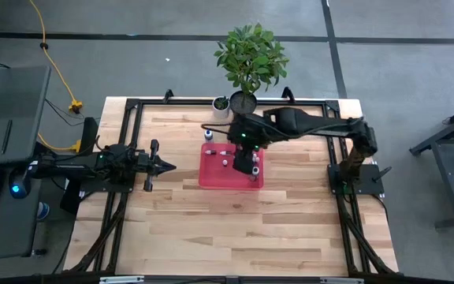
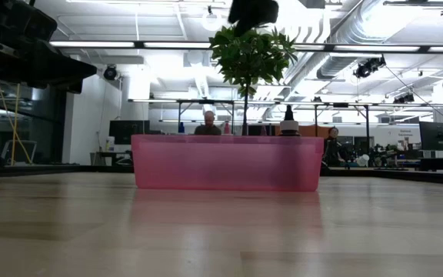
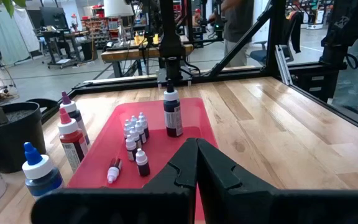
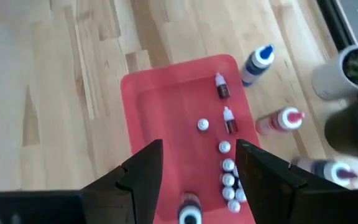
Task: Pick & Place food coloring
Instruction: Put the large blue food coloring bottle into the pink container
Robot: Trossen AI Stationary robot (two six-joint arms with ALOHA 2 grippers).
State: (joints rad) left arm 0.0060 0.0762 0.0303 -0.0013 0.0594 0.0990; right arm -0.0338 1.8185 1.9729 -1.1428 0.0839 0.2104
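A red tray (image 1: 211, 175) lies mid-table. Several tiny white-capped food coloring bottles (image 3: 135, 130) stand clustered on it, two (image 3: 114, 169) lying on their sides. They show from above as white caps (image 4: 229, 174). A taller dark bottle (image 3: 173, 115) stands upright on the tray. My right gripper (image 4: 199, 149) hangs open over the tray (image 1: 247, 164), fingers pointing down, and that bottle's top (image 4: 190, 214) shows between the finger bases, apart from both. My left gripper (image 3: 196, 144) (image 1: 170, 166) is shut and waits left of the tray.
Three larger bottles stand on the wood beside the tray's far edge: blue-capped (image 3: 39, 171), red (image 3: 70, 140) and purple-tipped (image 3: 72, 112). Behind them are a small white pot (image 4: 347, 71) and a potted plant (image 1: 251, 55). A black frame (image 1: 132, 106) edges the table. People show in the room beyond.
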